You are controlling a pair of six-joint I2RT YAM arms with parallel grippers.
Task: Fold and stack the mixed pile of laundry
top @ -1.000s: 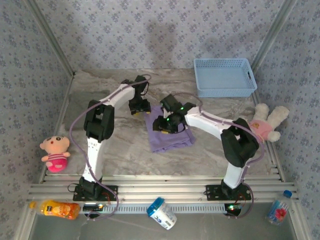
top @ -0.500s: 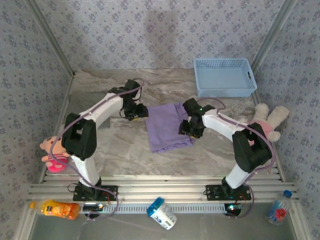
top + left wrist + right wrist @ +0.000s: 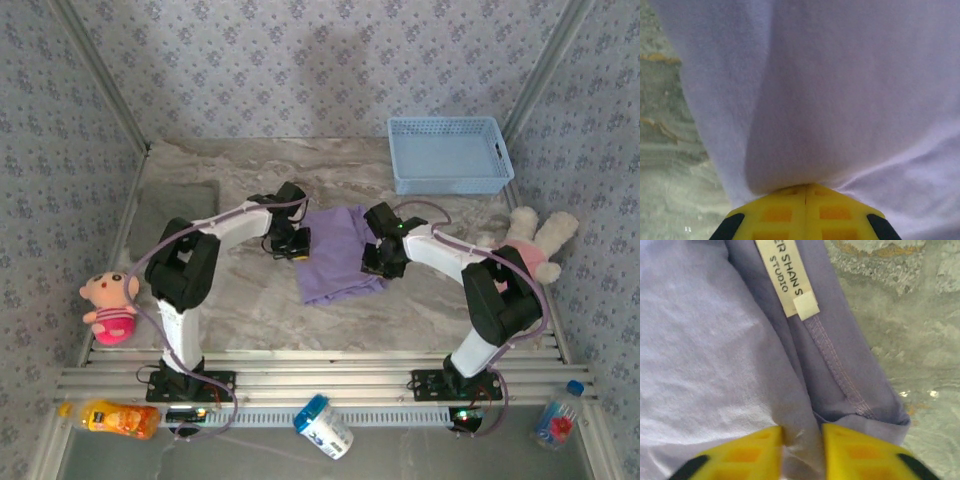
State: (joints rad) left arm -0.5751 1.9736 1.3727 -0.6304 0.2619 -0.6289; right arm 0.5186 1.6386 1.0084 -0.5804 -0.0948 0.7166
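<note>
Pinching lavender T-shirt (image 3: 335, 262) left edge with left gripper (image 3: 806, 189), closed tight; closing right gripper on fold below label (image 3: 785, 277).

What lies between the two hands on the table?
The lavender T-shirt spans the stretch between the left hand and the right hand, the left pinching an edge, the right still closing on one; the top view shows it.

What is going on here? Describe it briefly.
Two robot arms are handling a soft lavender-purple T-shirt lying on the marble table. The left gripper is shut on its left edge; the right gripper is closing on the right edge near the sewn label. A plain gray garment lies apart at far left.
</note>
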